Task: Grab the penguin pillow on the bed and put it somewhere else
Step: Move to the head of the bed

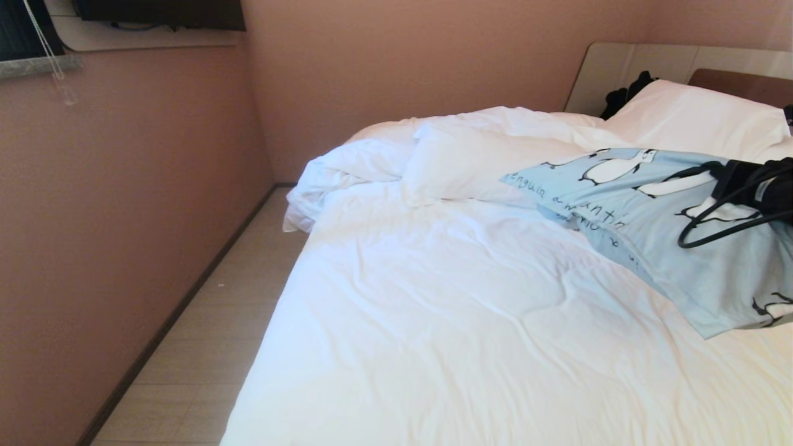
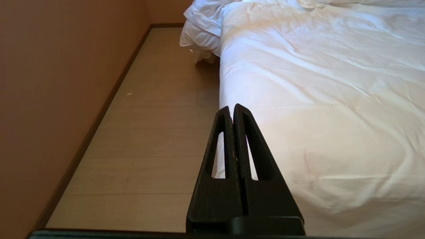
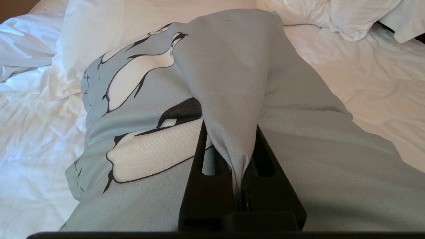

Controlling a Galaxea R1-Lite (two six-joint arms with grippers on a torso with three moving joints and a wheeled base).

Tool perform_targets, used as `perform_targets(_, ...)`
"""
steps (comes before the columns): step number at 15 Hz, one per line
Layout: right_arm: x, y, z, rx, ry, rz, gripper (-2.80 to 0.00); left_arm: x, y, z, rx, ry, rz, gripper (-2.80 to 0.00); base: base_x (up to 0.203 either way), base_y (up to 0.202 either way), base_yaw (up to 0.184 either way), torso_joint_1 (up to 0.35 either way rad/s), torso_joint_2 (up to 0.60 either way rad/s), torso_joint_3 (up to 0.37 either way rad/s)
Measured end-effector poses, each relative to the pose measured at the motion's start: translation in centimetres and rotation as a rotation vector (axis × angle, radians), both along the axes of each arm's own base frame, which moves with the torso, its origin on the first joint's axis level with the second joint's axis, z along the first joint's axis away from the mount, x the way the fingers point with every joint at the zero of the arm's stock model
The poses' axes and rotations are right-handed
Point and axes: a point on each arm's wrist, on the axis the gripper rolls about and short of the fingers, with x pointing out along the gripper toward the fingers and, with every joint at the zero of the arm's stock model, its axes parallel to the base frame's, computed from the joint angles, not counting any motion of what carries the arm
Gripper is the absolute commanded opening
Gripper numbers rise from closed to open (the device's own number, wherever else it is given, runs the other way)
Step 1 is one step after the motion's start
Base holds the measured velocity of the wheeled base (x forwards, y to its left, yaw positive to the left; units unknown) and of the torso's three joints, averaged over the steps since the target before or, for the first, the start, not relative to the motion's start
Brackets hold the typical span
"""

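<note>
Pillows: one penguin pillow (image 1: 657, 217) pinched by right gripper (image 3: 239, 159), two white pillows (image 1: 471, 164).

All matte black plastic on this robot

Left gripper (image 2: 233, 111) has two long triangular fingers (image 2: 221, 146) with slot cutouts and a slightly grainy finish. Right gripper (image 3: 232, 156) looks identical, and a couple of thin black cables (image 1: 718, 217) loop off that arm's dark wrist (image 1: 771, 186).
</note>
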Motion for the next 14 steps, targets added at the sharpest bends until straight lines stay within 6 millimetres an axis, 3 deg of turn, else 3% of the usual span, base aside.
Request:
perform_targets(5, -0.08, 0.05, -0.03, 0.0, 0.002, 0.007, -2.8, 0.0, 0.0, -0.02, -0.002, 0.001, 0.0, -2.8, -0.104, 0.0, 0.0, -0.002, 0.0, 0.002)
perform_targets(14, -0.13, 0.14, -0.03, -0.001, 0.001, 0.01, -2.8, 0.0, 0.0, -0.02, -0.002, 0.001, 0.0, -2.8, 0.0, 0.0, 0.0, 0.0, 0.0, 0.0)
